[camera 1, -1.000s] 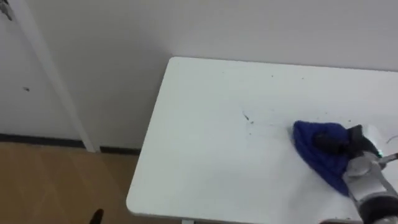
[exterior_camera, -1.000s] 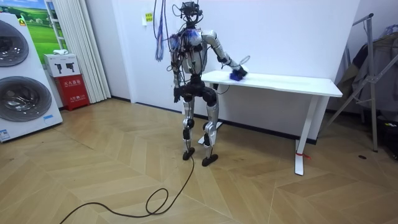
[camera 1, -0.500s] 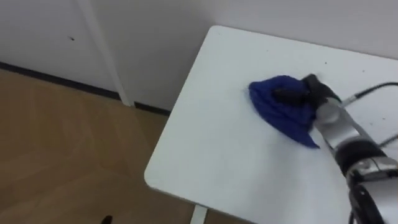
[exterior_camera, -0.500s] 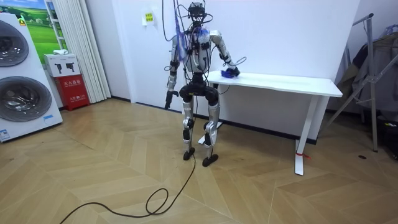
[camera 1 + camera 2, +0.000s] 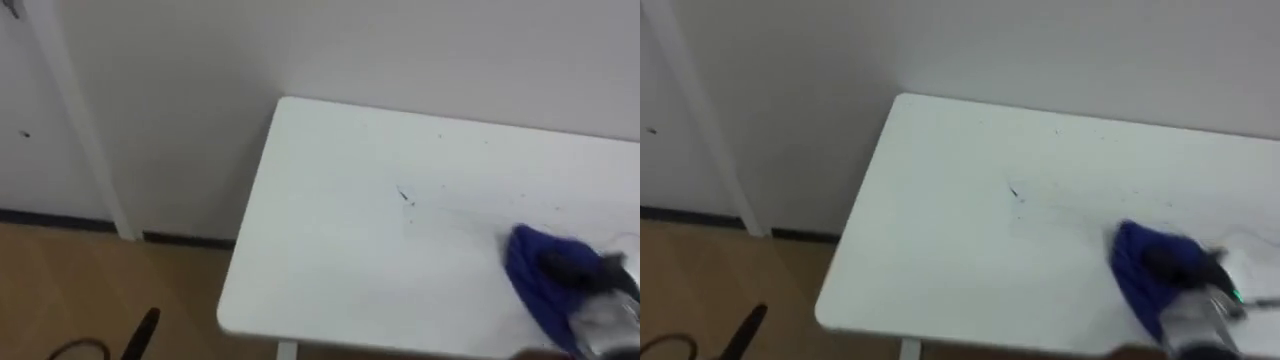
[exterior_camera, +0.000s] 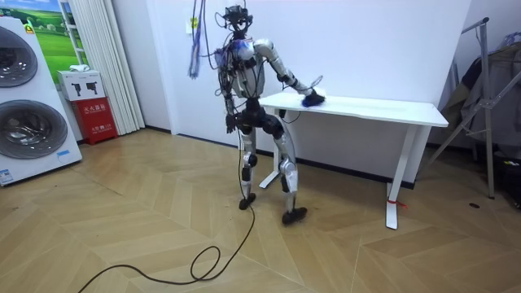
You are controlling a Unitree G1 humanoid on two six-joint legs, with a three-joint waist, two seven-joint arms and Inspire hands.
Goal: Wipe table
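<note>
A white table (image 5: pixel 330 230) stands against the wall, and I stand at its left end (image 6: pixel 281 99). A bunched blue cloth (image 5: pixel 535 275) lies on the tabletop near its front edge, at the lower right of the eye views. My right hand (image 5: pixel 572 268) rests on top of the cloth, dark fingers curled into it (image 5: pixel 1180 262). A small dark mark (image 5: pixel 403 195) sits on the tabletop, left of the cloth. In the room view my right arm reaches out to the cloth (image 6: pixel 312 99), and my left hand (image 6: pixel 231 124) hangs by my hip.
The table's left edge and front left corner (image 5: pixel 225 315) drop off to wooden floor. A white wall runs behind the table. In the room view, washing machines (image 6: pixel 28 106) and a red box (image 6: pixel 99 118) stand far left, and a clothes rack (image 6: pixel 488 98) at the right.
My right hand has dragged the cloth to the right along the table, away from the dark mark. In the room view I have leaned away from the table and set my feet wider apart.
</note>
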